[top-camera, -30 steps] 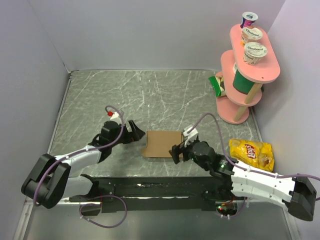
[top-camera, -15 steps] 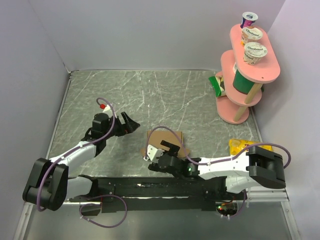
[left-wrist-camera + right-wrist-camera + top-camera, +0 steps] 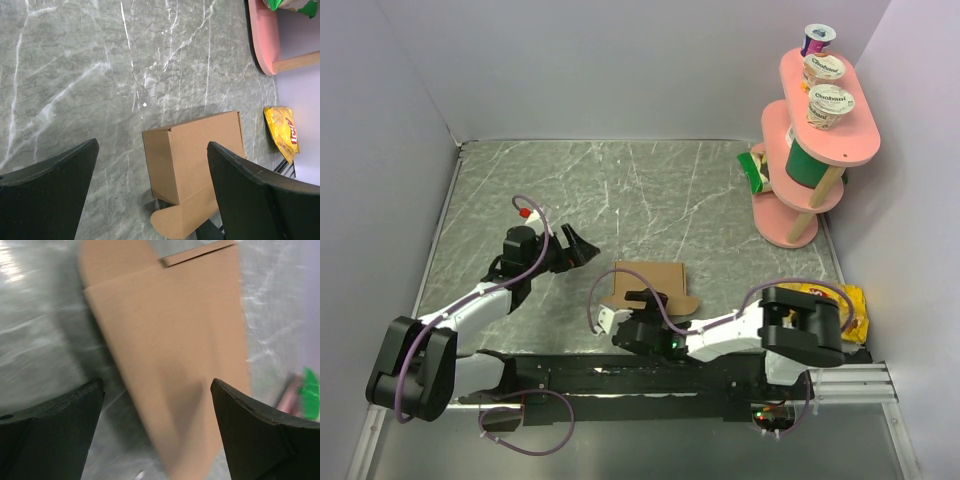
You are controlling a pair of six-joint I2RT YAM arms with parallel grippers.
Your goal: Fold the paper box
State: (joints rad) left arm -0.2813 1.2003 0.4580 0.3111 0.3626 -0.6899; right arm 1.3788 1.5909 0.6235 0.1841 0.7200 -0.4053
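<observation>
The paper box (image 3: 650, 281) is plain brown cardboard lying near the table's front middle, with a rounded flap (image 3: 176, 221) at its near end. In the left wrist view the paper box (image 3: 200, 150) shows a top panel and a darker side panel. My left gripper (image 3: 576, 247) hovers open a short way left of it and apart from it, and this left gripper (image 3: 152, 145) faces the box. My right gripper (image 3: 638, 303) is open at the box's near edge. In the blurred right wrist view the paper box (image 3: 170, 340) fills the space ahead of the right gripper (image 3: 157, 382), with nothing held.
A yellow chip bag (image 3: 855, 305) lies at the right, partly behind the right arm. A pink three-tier stand (image 3: 790, 215) with yogurt cups (image 3: 830, 105) occupies the back right corner, with a green packet (image 3: 752, 170) beside it. Grey walls enclose the marble table (image 3: 620, 190).
The right arm has swung left, carrying its gripper from the box's right end to its near edge. The left gripper has drawn back to the left. The box has stayed in place.
</observation>
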